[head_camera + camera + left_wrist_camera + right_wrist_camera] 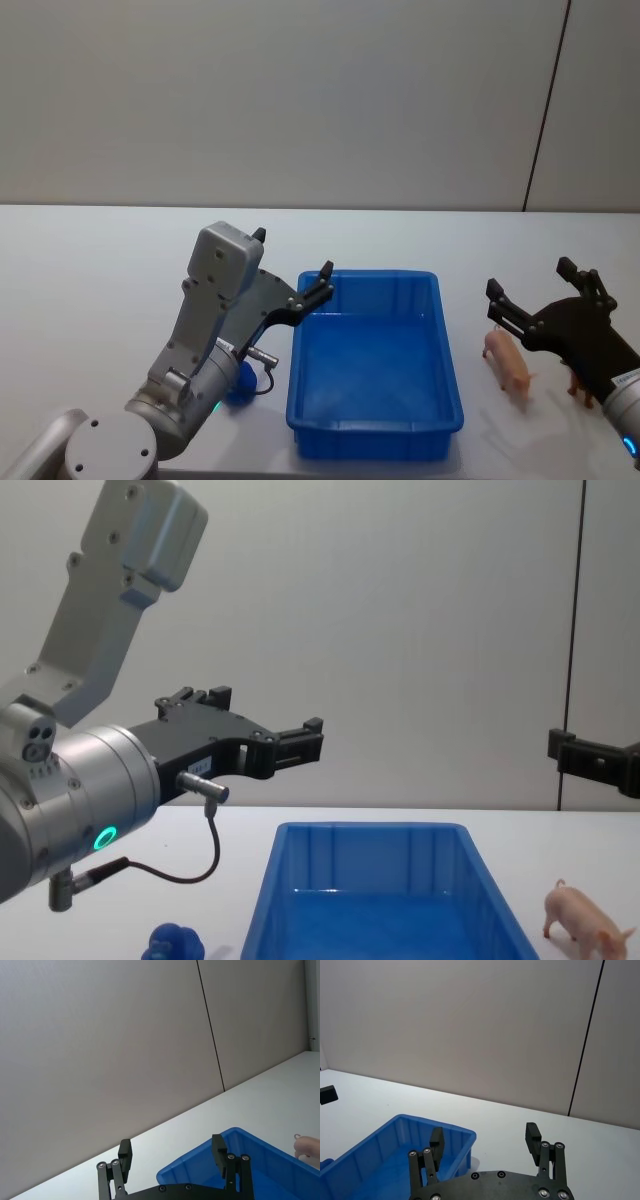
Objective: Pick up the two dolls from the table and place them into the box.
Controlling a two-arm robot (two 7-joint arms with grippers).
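Lower right of head view: pink pig (508, 365) lies just below my R gripper (530, 277), jaws spread wide, nothing held; L gripper (292, 252) likewise spread, empty, at box's left side.

We count one box (447, 362), one pig (508, 365), one blue figure (238, 386), one brownish toy (578, 388), mostly hidden, one table (100, 285), and two grippers: left gripper (293, 251), right gripper (529, 277).

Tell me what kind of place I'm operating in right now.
Most likely a robotics lab or test station rather than a home: a plain white table backed by a featureless grey panelled wall, with a blue box and a pink pig toy set out as practice items.
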